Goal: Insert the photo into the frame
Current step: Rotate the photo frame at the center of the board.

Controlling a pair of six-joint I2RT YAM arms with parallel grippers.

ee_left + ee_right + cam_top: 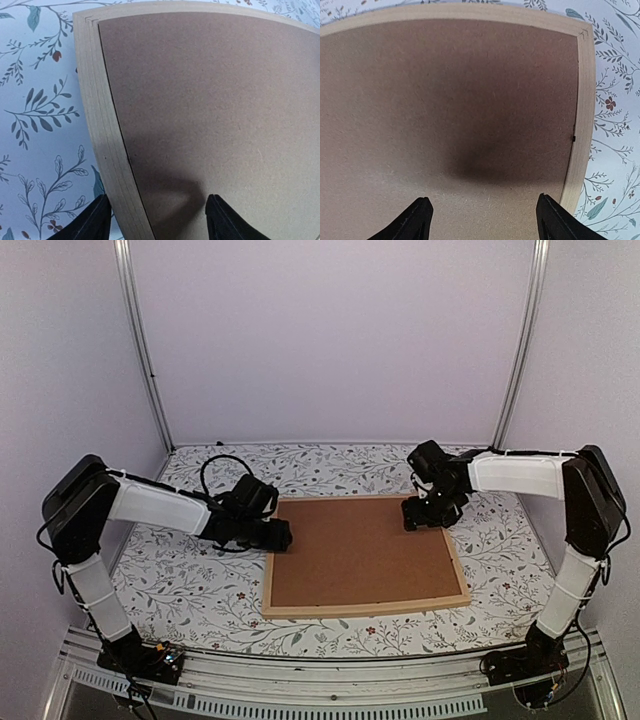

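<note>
The frame [365, 609] lies flat on the desk [180, 595], with a brown board [360, 550] filling it. The left fingers [95, 222] are spread wide and straddle its left strip. The right fingers [415, 222], also wide, are over the board near the far right corner.

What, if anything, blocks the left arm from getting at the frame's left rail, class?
Nothing visible, so likely yes: the left gripper is open, fingers either side of the left rail of the frame, nothing covering the wood.
</note>
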